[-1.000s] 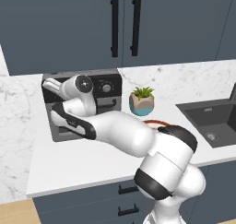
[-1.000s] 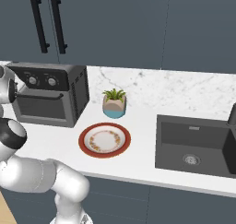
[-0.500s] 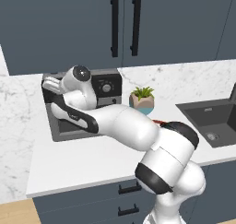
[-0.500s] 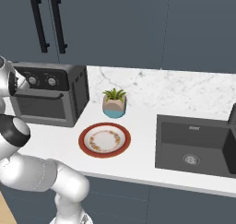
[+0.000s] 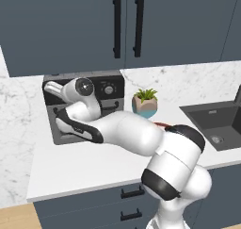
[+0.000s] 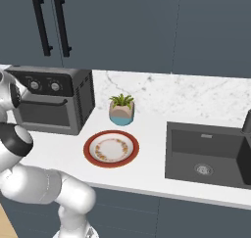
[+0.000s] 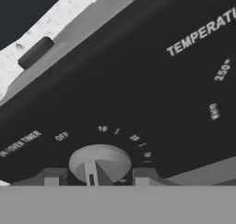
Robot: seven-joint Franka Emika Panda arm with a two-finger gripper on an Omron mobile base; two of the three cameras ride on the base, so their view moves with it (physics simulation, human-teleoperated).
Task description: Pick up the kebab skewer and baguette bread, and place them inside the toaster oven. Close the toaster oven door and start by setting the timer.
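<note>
White marble counter carries the boxy grey toaster oven (image 6: 54,105); the gripper (image 7: 94,176) pinches its round silver timer knob (image 7: 99,161), where an off-centre grip could slip.

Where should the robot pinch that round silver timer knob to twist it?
Pinch the timer knob across its round rim, coming straight at the black panel. It sticks out toward the hand, and the gripper already has a fingertip on each side of it.
</note>
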